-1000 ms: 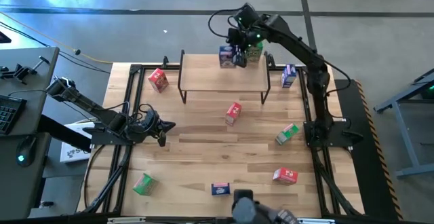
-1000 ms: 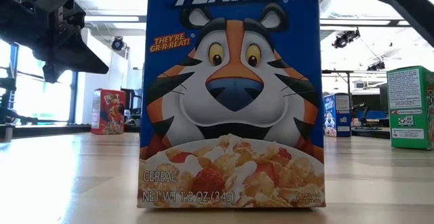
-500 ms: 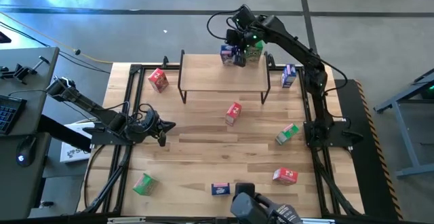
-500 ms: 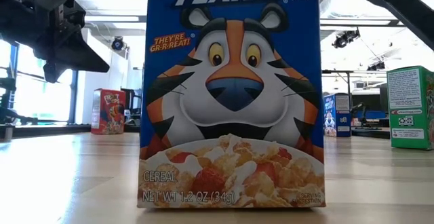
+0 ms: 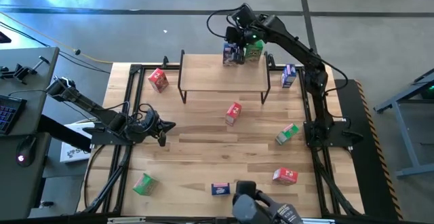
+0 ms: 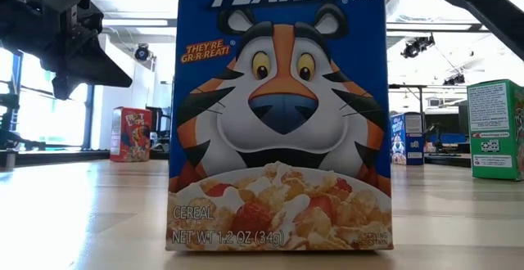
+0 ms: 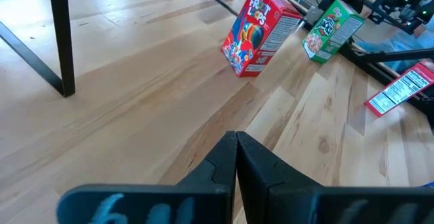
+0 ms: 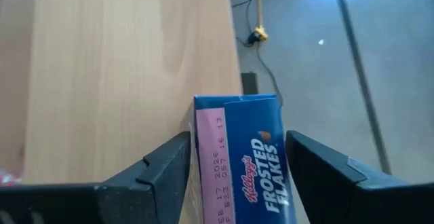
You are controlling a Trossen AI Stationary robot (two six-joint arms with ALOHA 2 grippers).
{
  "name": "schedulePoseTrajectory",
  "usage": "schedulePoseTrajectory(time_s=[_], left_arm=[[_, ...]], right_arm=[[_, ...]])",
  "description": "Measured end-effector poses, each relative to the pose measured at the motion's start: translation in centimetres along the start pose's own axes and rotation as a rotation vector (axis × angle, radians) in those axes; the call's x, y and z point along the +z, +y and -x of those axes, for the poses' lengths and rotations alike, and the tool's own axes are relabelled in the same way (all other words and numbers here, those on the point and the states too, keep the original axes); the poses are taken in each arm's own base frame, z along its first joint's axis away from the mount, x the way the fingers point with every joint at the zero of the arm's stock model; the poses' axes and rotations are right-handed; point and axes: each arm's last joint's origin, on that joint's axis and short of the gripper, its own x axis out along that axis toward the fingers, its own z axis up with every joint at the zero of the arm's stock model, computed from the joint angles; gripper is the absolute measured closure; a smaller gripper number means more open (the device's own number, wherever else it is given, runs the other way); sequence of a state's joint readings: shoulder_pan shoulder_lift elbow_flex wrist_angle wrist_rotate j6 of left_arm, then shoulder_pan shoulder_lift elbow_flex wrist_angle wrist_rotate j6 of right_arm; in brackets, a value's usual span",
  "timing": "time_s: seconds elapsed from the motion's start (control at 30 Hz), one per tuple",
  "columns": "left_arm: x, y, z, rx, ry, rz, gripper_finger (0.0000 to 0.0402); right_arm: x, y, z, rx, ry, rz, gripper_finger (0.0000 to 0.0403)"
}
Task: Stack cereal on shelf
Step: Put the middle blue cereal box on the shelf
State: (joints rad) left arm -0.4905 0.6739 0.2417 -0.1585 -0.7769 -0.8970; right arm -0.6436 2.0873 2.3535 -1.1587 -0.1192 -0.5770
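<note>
The right gripper [image 5: 234, 50] reaches over the back edge of the shelf [image 5: 203, 77], its jaws set around a blue Frosted Flakes box [image 8: 243, 157]. In the right wrist view the two fingers [image 8: 165, 166] flank the box with a sliver of gap showing on each side, so the jaws stand a little wider than the carton and whether they press on it cannot be told. The box stands on the shelf's light wooden top, near the back right corner, just beside a green cereal box [image 5: 254, 51] that also stands on the shelf.

The left gripper [image 5: 165, 126] hovers low over the left part of the slatted wooden surface [image 5: 203, 149], well apart from the shelf. Its jaws are pressed together with nothing between them, as the left wrist view shows [image 7: 237, 157].

The other boxes lie scattered on the surface. A red Froot Loops box [image 5: 158, 79] sits just left of the shelf, and another red box [image 5: 233, 113] lies in front of it. A blue box [image 5: 289, 75] stands to the shelf's right. A green box [image 5: 287, 133] lies on the right side, a red box [image 5: 285, 176] near the front right, a blue Frosted Flakes box [image 5: 220, 189] at the front edge, filling the low view, and a green box [image 5: 143, 183] at the front left.
</note>
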Motion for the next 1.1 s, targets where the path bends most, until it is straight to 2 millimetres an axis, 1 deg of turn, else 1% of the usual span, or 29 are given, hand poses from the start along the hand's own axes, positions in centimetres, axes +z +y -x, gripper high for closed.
schedulePoseTrajectory(time_s=[0.07, 0.17, 0.23, 0.3, 0.4, 0.47, 0.53, 0.6, 0.77, 0.83, 0.9, 1.0, 1.1], left_arm=[[0.0, 0.0, 0.0, 0.000, 0.000, -0.001, 0.0399], [0.0, 0.0, 0.0, 0.000, 0.000, -0.002, 0.0399], [0.0, 0.0, 0.0, 0.000, 0.000, -0.008, 0.0399], [0.0, 0.0, 0.0, 0.000, -0.001, -0.009, 0.0399], [0.0, 0.0, 0.0, 0.002, -0.003, -0.009, 0.0399], [0.0, 0.0, 0.0, 0.007, -0.010, -0.009, 0.0399], [0.0, 0.0, 0.0, 0.012, -0.015, -0.011, 0.0399], [0.0, 0.0, 0.0, 0.013, -0.016, -0.016, 0.0399], [0.0, 0.0, 0.0, 0.014, -0.017, -0.021, 0.0399], [0.0, 0.0, 0.0, 0.014, -0.017, -0.028, 0.0399], [0.0, 0.0, 0.0, 0.014, -0.017, -0.028, 0.0399], [0.1, 0.0, 0.0, 0.014, -0.017, -0.027, 0.0399], [0.1, 0.0, 0.0, 0.015, -0.019, -0.027, 0.0399]], right_arm=[[0.3, 0.2, 0.9, -0.016, -0.020, 0.010, 0.0182], [1.1, 1.1, 2.5, -0.041, -0.055, 0.049, 0.0182], [1.6, 1.8, 3.8, -0.067, -0.068, 0.065, 0.0183], [2.0, 2.8, 5.4, -0.095, -0.083, 0.039, 0.0184], [2.0, 4.5, 7.4, -0.057, -0.067, 0.005, 0.0197], [1.9, 5.3, 7.6, -0.020, -0.035, -0.011, 0.0214], [1.6, 5.8, 7.3, 0.010, 0.007, -0.033, 0.0241], [1.2, 6.1, 6.4, 0.030, 0.048, -0.042, 0.0275], [-0.4, 6.9, 2.4, 0.088, 0.163, -0.069, 0.0382], [-1.2, 7.4, 0.8, 0.109, 0.177, -0.099, 0.0394], [-1.8, 8.4, -0.5, 0.105, 0.163, -0.102, 0.0388], [-2.6, 10.2, -1.1, 0.068, 0.098, -0.103, 0.0398], [-3.7, 11.8, -1.5, 0.034, -0.006, -0.167, 0.0398]])
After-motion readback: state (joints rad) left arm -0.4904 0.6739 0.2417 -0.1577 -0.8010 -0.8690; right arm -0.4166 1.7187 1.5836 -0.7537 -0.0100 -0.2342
